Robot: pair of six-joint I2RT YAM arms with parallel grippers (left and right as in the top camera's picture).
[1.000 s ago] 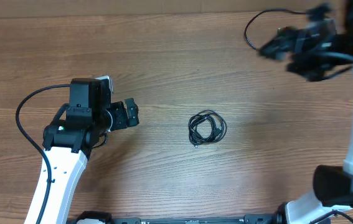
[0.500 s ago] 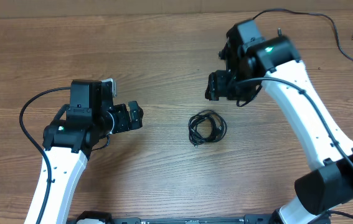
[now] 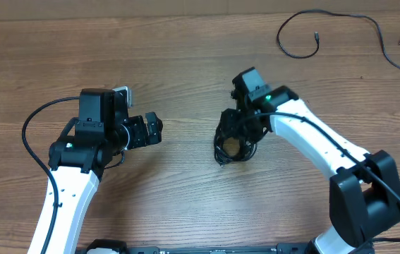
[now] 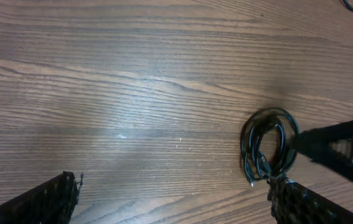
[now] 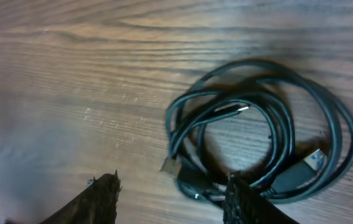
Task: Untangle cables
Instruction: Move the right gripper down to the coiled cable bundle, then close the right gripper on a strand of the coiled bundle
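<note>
Right end effector [image 5: 173,200], partly open, is held just over the small coil of thin black cables [image 5: 280,124] | left arm is kept well apart from it

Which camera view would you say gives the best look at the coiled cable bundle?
The right wrist view: it shows the coiled cable bundle close up, loops and plug ends distinct. Overhead, the right gripper covers its upper part. The left wrist view shows it small, near the right edge.

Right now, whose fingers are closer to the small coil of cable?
Right. The right fingers hover just over the coil; the left fingers sit off to its side, well apart.
</note>
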